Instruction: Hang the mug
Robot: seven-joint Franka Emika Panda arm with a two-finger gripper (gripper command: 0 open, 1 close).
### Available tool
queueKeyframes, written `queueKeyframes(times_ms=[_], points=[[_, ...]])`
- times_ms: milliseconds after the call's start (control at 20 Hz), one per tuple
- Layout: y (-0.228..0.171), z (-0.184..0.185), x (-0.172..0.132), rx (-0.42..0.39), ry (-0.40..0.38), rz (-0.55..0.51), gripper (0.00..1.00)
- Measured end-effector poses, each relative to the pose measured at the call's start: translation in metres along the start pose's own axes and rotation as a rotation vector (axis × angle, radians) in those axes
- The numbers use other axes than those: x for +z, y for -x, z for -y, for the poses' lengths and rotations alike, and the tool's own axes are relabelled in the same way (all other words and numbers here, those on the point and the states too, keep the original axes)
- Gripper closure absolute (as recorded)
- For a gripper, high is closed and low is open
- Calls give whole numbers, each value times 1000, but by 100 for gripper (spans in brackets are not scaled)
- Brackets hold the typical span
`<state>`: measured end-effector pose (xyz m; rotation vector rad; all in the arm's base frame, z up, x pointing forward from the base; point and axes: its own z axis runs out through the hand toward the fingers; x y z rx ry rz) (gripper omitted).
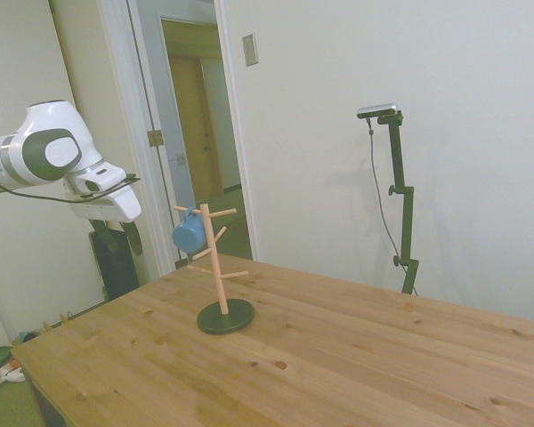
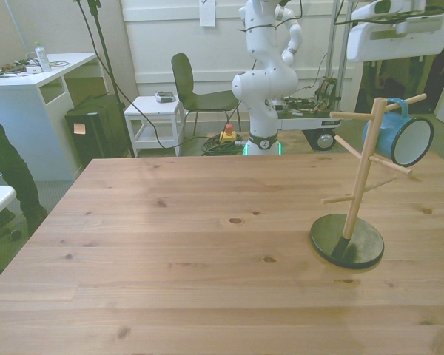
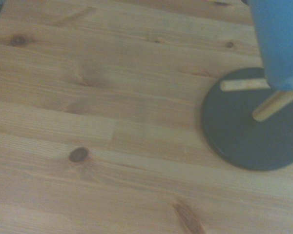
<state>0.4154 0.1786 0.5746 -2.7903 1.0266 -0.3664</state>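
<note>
The small light-blue cylindrical mug [image 1: 189, 233] is seen hung by its handle on an upper peg of the wooden peg stand [image 1: 217, 260]. The pincer [image 1: 120, 236] is held apart, apparently open and empty. Risk: the mug sliding off the peg if jolted.

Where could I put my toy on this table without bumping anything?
Nearly all of the wooden table is bare: everything on the front view's left and middle. The only busy corner is the front view's right, where the peg stand holds the mug, with the gripper hanging close by.
</note>
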Motion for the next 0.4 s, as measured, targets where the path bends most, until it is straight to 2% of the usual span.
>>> queueKeyframes(times_ms=[400], points=[[-55,-90,32,109,27,28,0]])
